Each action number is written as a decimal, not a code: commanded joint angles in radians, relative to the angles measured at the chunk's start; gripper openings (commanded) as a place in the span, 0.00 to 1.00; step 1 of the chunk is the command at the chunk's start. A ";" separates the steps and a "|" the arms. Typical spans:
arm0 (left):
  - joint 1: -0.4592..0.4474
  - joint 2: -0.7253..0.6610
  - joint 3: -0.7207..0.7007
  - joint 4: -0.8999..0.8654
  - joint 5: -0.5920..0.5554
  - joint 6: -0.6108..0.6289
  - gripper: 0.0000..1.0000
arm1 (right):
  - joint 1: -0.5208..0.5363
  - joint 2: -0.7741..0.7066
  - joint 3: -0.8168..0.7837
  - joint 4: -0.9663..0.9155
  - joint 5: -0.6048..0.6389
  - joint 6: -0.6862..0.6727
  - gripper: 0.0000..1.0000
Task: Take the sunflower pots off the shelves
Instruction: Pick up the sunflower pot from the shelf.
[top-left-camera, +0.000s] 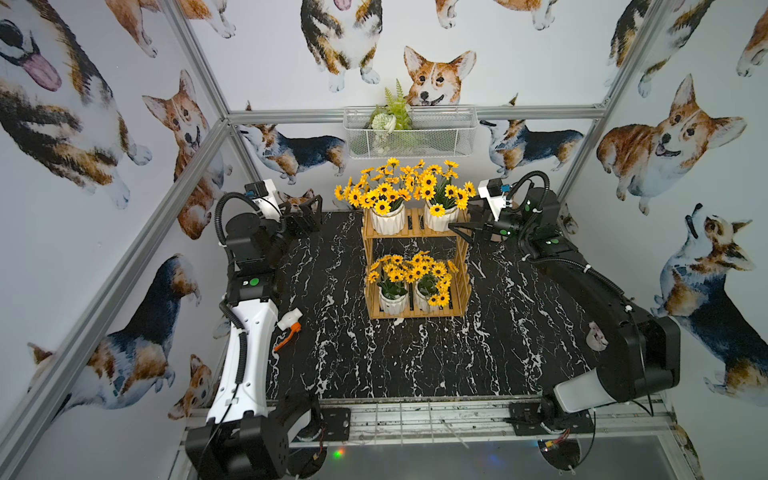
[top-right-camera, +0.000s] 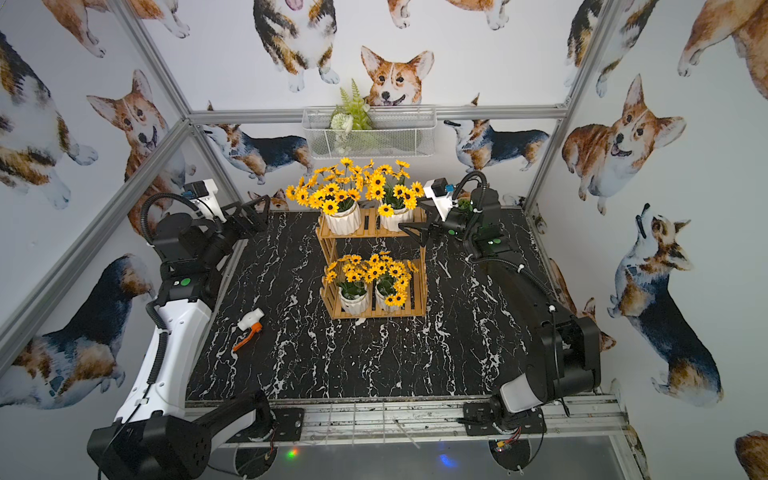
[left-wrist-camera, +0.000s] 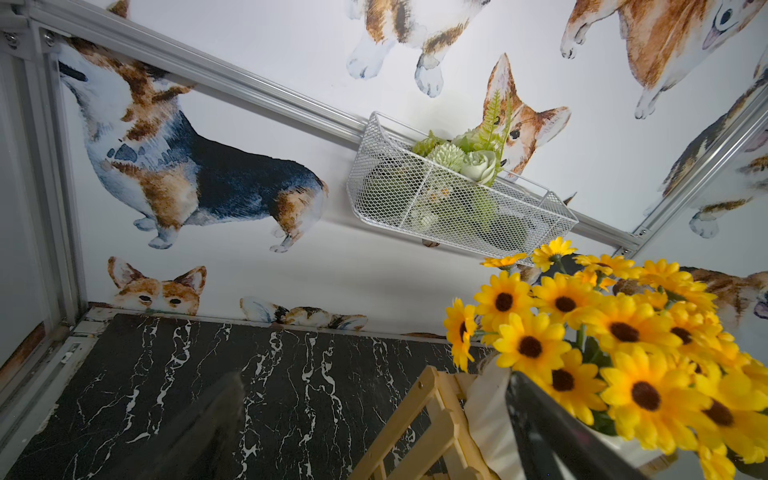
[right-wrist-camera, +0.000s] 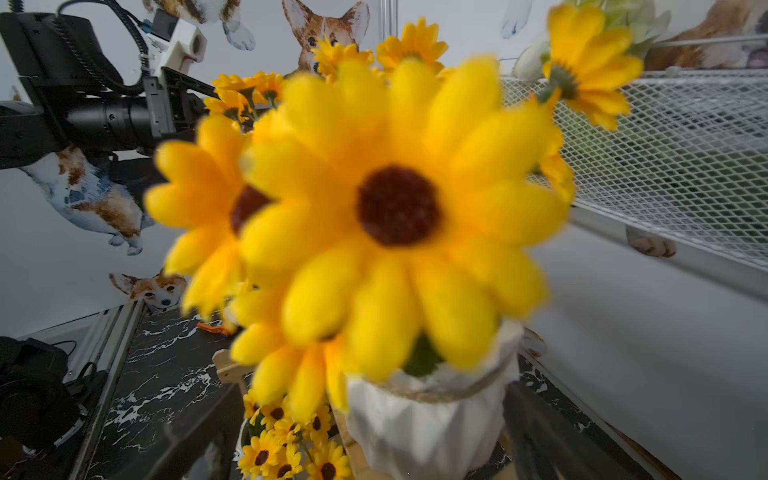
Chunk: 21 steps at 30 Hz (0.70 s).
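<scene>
The shelves (top-left-camera: 415, 313), a light-wood two-tier rack, stand mid-table towards the back. Two sunflower pots sit on the upper board, left (top-left-camera: 387, 221) and right (top-left-camera: 440, 219). Two more stand on the lower board, left (top-left-camera: 392, 302) and right (top-left-camera: 424, 300). My right gripper (top-left-camera: 462, 233) is open at the rack's upper right. In the right wrist view the upper right pot (right-wrist-camera: 424, 428) stands between its spread fingers (right-wrist-camera: 540, 436). My left gripper (top-left-camera: 309, 212) hangs open at the back left, apart from the rack, with nothing held. Its wrist view shows the rack's corner (left-wrist-camera: 432, 399) and the upper left pot's flowers (left-wrist-camera: 623, 332).
A white wire basket (top-left-camera: 409, 133) with green fern hangs on the back rail just above the upper flowers. A white and orange plastic piece (top-left-camera: 289, 326) lies on the black marble table (top-left-camera: 415, 365) near the left arm. Walls close in on both sides.
</scene>
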 joint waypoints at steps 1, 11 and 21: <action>0.002 -0.007 0.007 0.013 0.009 0.006 1.00 | 0.001 0.013 0.015 0.010 0.006 -0.023 1.00; 0.001 -0.014 0.008 0.008 0.004 0.009 1.00 | 0.008 0.063 0.060 0.013 -0.003 -0.014 1.00; 0.001 -0.025 0.004 0.005 0.002 0.017 1.00 | 0.030 0.118 0.116 0.010 -0.011 -0.013 1.00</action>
